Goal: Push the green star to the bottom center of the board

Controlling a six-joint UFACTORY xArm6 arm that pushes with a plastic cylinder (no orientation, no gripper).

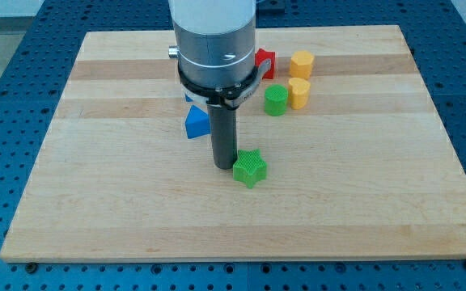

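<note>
The green star (250, 167) lies on the wooden board (120, 202), a little below the board's middle. My tip (222, 166) rests on the board just to the left of the star, touching or almost touching its left side. The dark rod rises from there into the grey arm body at the view's top. The board's bottom centre is below the star.
A blue triangular block (196, 122) sits left of the rod, partly hidden by the arm. A green cylinder (276, 100), two yellow blocks (298, 92) (302, 63) and a red block (264, 62) cluster at the upper middle right.
</note>
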